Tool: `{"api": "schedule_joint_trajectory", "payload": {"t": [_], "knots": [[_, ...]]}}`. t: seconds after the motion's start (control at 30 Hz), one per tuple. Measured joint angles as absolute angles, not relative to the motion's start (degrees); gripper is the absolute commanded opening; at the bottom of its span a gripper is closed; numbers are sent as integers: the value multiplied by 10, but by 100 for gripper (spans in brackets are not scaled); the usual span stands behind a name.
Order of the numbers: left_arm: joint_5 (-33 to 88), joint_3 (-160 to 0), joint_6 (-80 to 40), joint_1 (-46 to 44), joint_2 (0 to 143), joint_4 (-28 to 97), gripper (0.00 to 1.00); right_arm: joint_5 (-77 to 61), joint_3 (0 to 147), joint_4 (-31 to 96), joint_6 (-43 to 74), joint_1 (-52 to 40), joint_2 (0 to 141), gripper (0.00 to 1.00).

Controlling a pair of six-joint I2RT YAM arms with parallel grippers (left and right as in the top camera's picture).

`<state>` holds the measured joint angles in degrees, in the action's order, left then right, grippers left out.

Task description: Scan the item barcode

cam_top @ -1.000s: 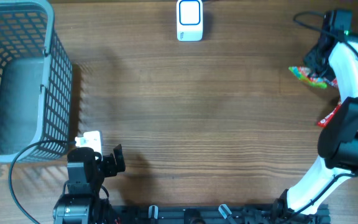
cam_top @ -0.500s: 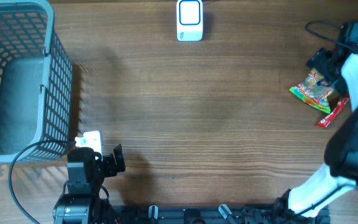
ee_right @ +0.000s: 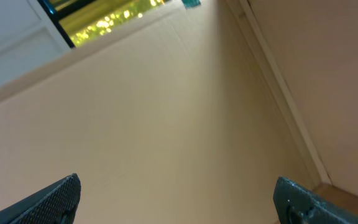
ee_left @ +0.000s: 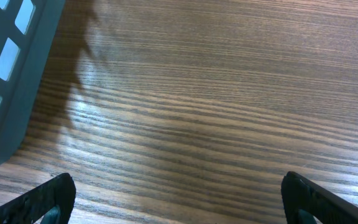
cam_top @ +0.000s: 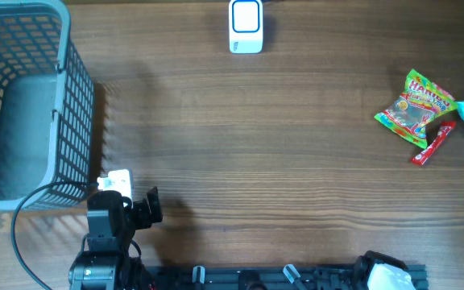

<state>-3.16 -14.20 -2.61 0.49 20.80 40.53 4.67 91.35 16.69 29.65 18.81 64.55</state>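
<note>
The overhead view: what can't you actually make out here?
Candy bag barcode: too small overhead; neither wrist view shows the bag.
Red packet lettering: too small overhead.
Right gripper: not discernible overhead; its wrist view shows mostly a beige surface.
Basket: left part cut off by the overhead's edge.

Red block lettering across top of candy bag (cam_top: 416, 106), apparently "HARIBO", blurry at this size. White print on red stick packet (cam_top: 432, 146), too small to read. Nothing legible on scanner (cam_top: 246, 26). No text in wrist views.
</note>
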Motion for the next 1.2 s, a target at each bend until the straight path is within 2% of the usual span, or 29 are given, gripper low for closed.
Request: {"api": "schedule_joint_trajectory", "payload": {"t": [0.2,0.67,1.2], "knots": [[-32,-142,-26,5,208,405,100,47,892,228,282,176,587,100],[-32,-142,-26,5,208,406,100,45,715,232,279,127,176,100],[-32,-142,-26,5,208,405,100,80,721,302,237,10,6,100]]}}
